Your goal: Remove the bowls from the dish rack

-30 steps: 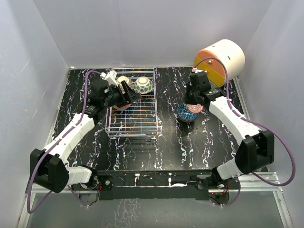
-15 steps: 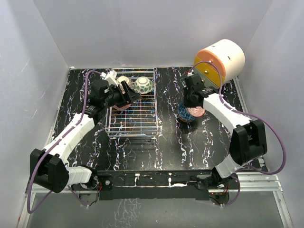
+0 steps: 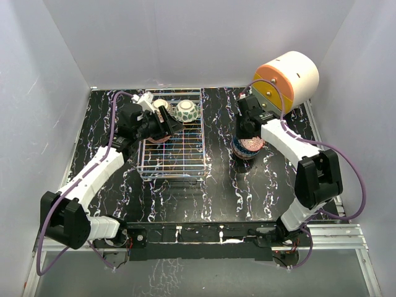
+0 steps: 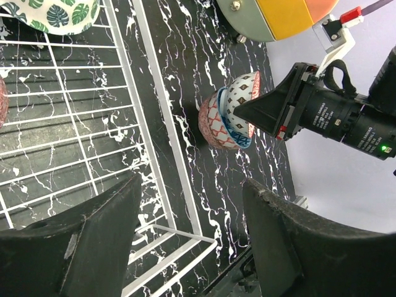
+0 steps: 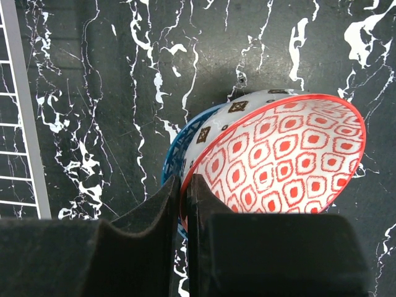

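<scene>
- Dish rack [image 3: 172, 175] sits centre left of the top view.
- Centre right, the right gripper [image 5: 184, 185] pinches the rim of a red-patterned bowl [image 5: 278, 158], tilted on a blue bowl [image 5: 175, 151] on the table.
- Left gripper [image 4: 190, 189] gapes wide over the rack, holding nothing.
- Leaf-patterned bowl [image 3: 186, 111] lies at the rack's far end.
</scene>
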`<move>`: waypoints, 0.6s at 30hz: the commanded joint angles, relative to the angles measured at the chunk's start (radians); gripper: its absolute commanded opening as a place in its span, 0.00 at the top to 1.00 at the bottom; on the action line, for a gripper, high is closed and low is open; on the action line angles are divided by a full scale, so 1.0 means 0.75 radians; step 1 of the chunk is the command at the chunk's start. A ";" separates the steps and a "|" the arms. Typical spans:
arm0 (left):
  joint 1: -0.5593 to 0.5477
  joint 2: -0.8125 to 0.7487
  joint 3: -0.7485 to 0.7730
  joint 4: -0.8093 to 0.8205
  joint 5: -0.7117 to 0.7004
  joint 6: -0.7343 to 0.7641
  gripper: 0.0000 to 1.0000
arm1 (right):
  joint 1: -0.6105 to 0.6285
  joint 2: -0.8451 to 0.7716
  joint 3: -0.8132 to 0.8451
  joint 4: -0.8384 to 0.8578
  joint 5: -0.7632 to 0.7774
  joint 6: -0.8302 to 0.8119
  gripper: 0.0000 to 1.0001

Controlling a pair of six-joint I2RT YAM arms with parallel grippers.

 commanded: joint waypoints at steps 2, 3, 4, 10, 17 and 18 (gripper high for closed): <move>0.016 0.014 0.009 0.003 0.013 0.021 0.35 | -0.001 0.016 0.087 0.075 -0.024 -0.035 0.92; 0.018 0.017 0.010 0.005 0.015 0.024 0.35 | -0.001 0.017 0.087 0.067 -0.028 -0.035 0.92; 0.020 0.020 0.011 0.004 0.017 0.024 0.35 | 0.001 0.017 0.088 0.059 -0.035 -0.035 0.92; 0.025 0.039 0.014 0.019 0.030 0.024 0.35 | 0.018 -0.035 0.082 0.042 -0.059 -0.036 0.92; 0.026 0.047 -0.006 0.046 0.044 0.012 0.35 | 0.041 -0.039 0.146 -0.053 0.019 -0.064 0.92; 0.025 0.044 -0.009 0.047 0.044 0.012 0.35 | 0.046 -0.029 0.159 -0.075 0.038 -0.066 0.92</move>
